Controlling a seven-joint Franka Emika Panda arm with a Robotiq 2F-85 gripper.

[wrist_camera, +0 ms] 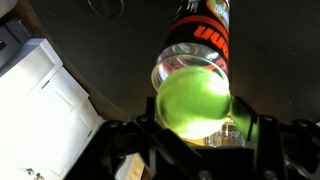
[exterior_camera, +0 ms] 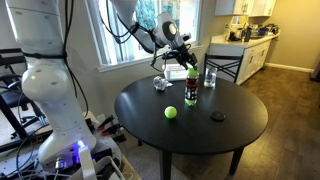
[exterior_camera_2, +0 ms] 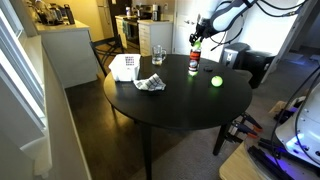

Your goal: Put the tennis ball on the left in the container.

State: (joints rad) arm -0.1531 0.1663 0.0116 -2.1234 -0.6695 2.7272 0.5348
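Observation:
My gripper [wrist_camera: 196,118] is opening around a yellow-green tennis ball [wrist_camera: 190,98]. It is releasing the ball just above the tall dark tennis ball can with an orange label [wrist_camera: 200,40]. Both exterior views show the gripper [exterior_camera: 183,52] [exterior_camera_2: 197,38] over that can [exterior_camera: 191,88] [exterior_camera_2: 194,63]. A second tennis ball [exterior_camera: 170,113] [exterior_camera_2: 216,81] lies loose on the round dark table [exterior_camera: 240,130]. The low whitish container [exterior_camera_2: 125,67] sits near the table's edge, well apart from the gripper. The kitchen cabinets show at the left of the wrist view [wrist_camera: 40,100].
A clear drinking glass [exterior_camera: 210,78] [exterior_camera_2: 158,55] stands near the tennis ball can. A crumpled checked cloth [exterior_camera: 160,83] [exterior_camera_2: 150,83] and a small dark flat disc [exterior_camera: 218,117] lie on the table. A chair [exterior_camera: 224,66] stands behind the table.

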